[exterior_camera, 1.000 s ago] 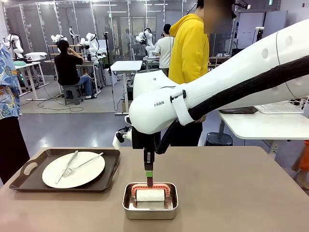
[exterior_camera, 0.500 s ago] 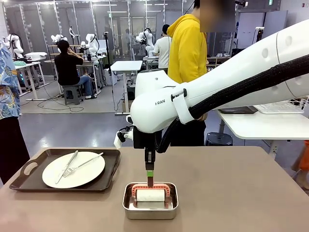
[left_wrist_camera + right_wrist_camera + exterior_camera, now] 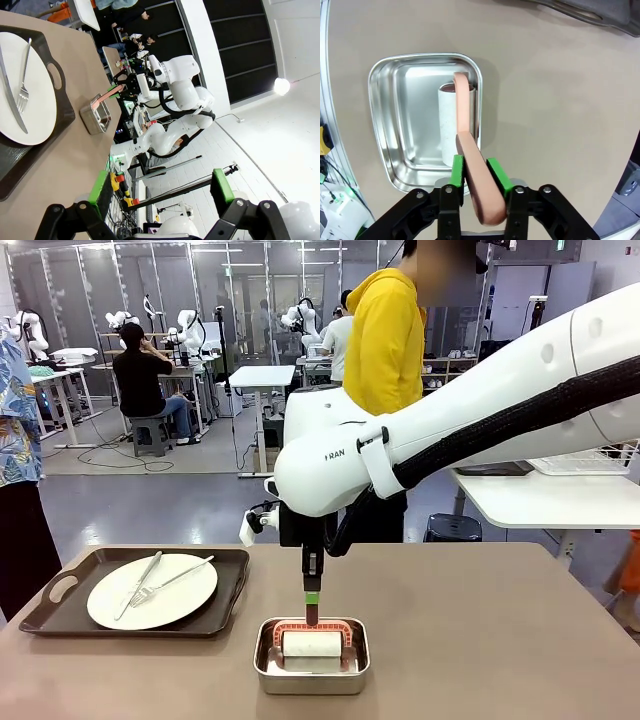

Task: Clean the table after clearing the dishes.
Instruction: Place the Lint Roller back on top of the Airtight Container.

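Table (image 3: 480,640) runs across the whole bottom of the front view, and it's not cleared yet. The tray (image 3: 232,575) sits at lower left with the plate (image 3: 185,598), fork (image 3: 172,581) and knife (image 3: 138,585) on it. My right gripper (image 3: 311,615) hangs down at bottom centre over the pan (image 3: 311,680), where the roller (image 3: 311,644) sits.

Left wrist view: my left gripper (image 3: 161,190) is at the bottom edge, jaws spread wide with nothing between them. Tray and plate are at the left edge, and the pan (image 3: 95,117) is just past them toward the middle.

Right wrist view: my right jaws are clenched on the roller's pink handle (image 3: 463,112), near its tail end. The roll lies in the pan (image 3: 410,100), close to its right-hand wall.

What could bite me, imo: gripping that far out on the handle, the roll could swing or twist in the pads once it's up. It could also snag the pan wall and drag the pan along. And rolling toward lower left would bump the tray.

Count: one tray, one plate, one fork, one knife, one pan, one roller.
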You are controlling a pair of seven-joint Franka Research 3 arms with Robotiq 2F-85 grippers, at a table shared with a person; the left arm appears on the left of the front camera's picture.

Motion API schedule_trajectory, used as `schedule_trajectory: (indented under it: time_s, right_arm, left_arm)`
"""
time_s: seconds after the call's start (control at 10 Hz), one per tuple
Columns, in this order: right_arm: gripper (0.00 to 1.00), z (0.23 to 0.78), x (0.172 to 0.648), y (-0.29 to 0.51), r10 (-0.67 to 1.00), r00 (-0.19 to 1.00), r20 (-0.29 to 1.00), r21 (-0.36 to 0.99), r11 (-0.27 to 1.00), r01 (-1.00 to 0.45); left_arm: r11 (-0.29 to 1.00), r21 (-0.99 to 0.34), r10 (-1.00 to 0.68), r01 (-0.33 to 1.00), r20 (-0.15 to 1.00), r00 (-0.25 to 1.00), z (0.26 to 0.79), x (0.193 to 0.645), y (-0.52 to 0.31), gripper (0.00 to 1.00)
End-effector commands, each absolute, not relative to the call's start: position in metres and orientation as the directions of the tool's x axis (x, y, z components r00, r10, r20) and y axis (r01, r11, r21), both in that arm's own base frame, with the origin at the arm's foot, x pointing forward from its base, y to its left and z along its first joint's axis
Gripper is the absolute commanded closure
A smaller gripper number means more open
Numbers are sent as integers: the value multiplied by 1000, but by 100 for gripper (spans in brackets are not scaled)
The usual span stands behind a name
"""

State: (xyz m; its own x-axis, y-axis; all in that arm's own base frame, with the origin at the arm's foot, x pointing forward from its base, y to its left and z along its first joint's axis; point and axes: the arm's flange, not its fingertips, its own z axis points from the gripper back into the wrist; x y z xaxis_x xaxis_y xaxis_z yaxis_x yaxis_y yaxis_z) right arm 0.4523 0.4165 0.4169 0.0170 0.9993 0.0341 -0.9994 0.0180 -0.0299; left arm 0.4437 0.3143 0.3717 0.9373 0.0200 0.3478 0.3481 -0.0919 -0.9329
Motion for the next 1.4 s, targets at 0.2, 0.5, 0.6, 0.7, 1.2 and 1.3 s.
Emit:
schedule_trajectory:
  time_s: [0.2, 0.5, 0.6, 0.7, 1.2, 1.3]
  right_arm:
    - [50, 428, 450, 406, 1000, -15, 22, -86, -13, -996]
    - [33, 448, 446, 406, 999, -18, 35, -96, -15, -995]
    - [27, 451, 446, 406, 999, -12, 35, -92, -9, -996]
    - [21, 454, 447, 406, 999, -8, 35, -92, -4, -996]
    - [5, 454, 450, 408, 999, 4, 35, -107, 8, -994]
    - [5, 454, 450, 408, 999, 4, 35, -107, 8, -994]
  left_arm:
    - [-80, -928, 34, 363, 361, 932, 374, 439, 313, 0]
    - [-80, -928, 34, 363, 361, 932, 374, 439, 313, 0]
    - [-80, -928, 34, 363, 361, 932, 374, 439, 313, 0]
    - [-80, -928, 34, 363, 361, 932, 374, 439, 313, 0]
    - [-80, -928, 34, 363, 361, 932, 374, 439, 313, 0]
    - [-80, -928, 34, 363, 361, 932, 374, 439, 313, 0]
